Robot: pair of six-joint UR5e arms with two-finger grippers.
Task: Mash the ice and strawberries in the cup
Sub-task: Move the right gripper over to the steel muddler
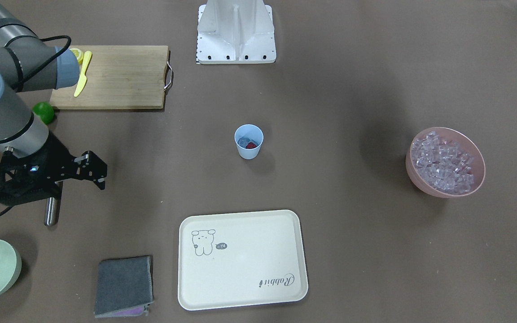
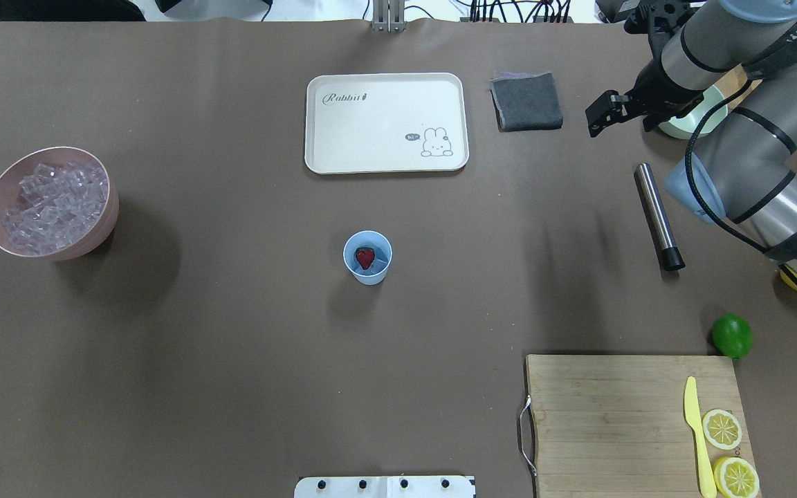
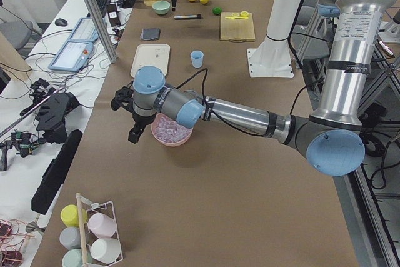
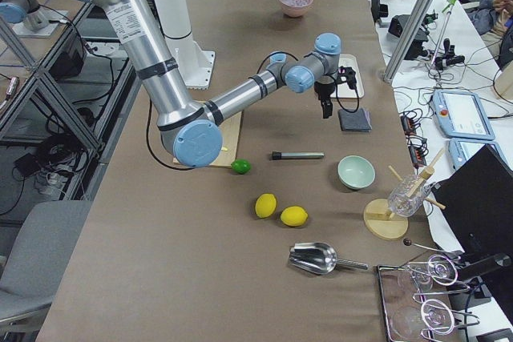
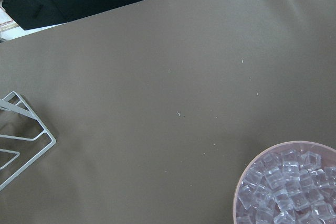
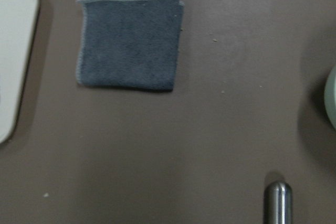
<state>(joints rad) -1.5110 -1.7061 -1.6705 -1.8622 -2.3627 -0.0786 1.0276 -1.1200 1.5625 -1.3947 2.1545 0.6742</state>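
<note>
The cup (image 2: 367, 271) is standing upright and alone at the table's middle, well apart from the right claw (image 2: 620, 121), off to its left and back toward the robot. 1 strawberry (image 2: 365, 257) is lying inside it, with what seems to be some ice (image 1: 243, 142) beside it. Far more ice is glistening in a heap in the pink bowl (image 2: 106, 225), just beside the left claw (image 3: 132, 134). That claw is open. The right claw is hovering with its 2 fingers looking spread and gripping nothing, and the metal rod (image 2: 656, 214) is lying flat just beneath it.

The cup is likely light, thin-walled and quick to tip or skid under a downward push, so it is probably needing a steadying grip around its upper wall. The ice is hard and slick. The strawberry is soft and is likely going to squash first. The rod looks stiff, smooth and apt to roll, so taking it near its middle seems safest.

Open tabletop is surrounding the cup on every side. Close by the right claw, the green bowl (image 2: 701, 117) and grey cloth (image 2: 526, 102) are crowding the rod's far end.
</note>
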